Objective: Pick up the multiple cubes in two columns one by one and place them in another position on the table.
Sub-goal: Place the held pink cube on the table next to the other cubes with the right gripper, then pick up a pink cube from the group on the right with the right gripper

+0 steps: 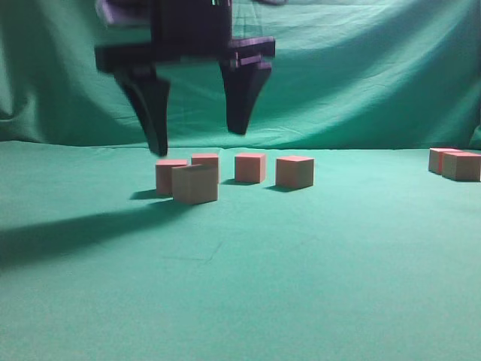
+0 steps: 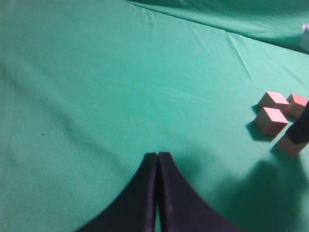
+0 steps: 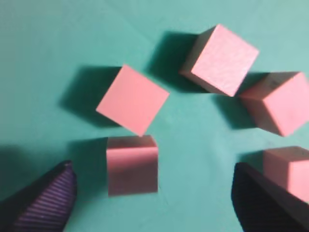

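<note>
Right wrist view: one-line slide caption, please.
Open right gripper above the green table, with five pink cubes below, none held.

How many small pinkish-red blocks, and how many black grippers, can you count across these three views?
Small pinkish-red matte cubes: 7 (5 clustered, 2 at the far right)
Black grippers: 2 (right gripper open above the cluster, left gripper shut)
Total: 9
</note>
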Available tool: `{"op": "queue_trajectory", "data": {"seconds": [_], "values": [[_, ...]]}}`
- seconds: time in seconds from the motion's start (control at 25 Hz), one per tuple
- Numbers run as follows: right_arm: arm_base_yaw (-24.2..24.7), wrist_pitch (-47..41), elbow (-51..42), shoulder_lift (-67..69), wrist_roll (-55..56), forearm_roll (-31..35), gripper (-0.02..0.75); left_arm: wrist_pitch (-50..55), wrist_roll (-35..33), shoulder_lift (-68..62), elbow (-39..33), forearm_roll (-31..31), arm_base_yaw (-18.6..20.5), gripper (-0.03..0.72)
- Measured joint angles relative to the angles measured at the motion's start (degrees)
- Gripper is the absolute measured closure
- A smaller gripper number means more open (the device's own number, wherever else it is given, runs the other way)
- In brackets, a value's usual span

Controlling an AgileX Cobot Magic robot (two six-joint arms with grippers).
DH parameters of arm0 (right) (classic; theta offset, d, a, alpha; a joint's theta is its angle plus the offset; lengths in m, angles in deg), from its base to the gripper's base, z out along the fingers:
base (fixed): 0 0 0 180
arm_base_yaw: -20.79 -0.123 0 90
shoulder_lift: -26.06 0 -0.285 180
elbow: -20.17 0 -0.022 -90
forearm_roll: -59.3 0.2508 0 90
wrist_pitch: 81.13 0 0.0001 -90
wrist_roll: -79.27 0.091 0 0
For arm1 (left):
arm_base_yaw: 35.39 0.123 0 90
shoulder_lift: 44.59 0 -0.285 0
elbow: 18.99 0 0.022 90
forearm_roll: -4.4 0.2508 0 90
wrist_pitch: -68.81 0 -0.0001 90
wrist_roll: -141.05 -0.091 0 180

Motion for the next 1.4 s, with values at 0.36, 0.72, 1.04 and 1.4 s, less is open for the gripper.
{"op": "queue_trajectory", "data": {"seconds": [0.36, 0.72, 1.04, 1.4], "values": [[0.1, -6.8, 9.3, -5.4, -8.8, 2.5, 0.147, 0.0, 0.0, 0.0, 0.0, 0.0, 0.0, 0.688], [11.0, -7.2, 3.3, -22.7, -7.4, 2.3, 0.147, 0.0, 0.0, 0.0, 0.0, 0.0, 0.0, 0.688], [30.7, -7.5, -13.0, -30.6, -4.9, 2.3, 0.202, 0.0, 0.0, 0.0, 0.0, 0.0, 0.0, 0.688], [49.9, -0.5, -30.4, -30.4, -4.7, 6.6, 0.202, 0.0, 0.0, 0.0, 0.0, 0.0, 0.0, 0.688]]}}
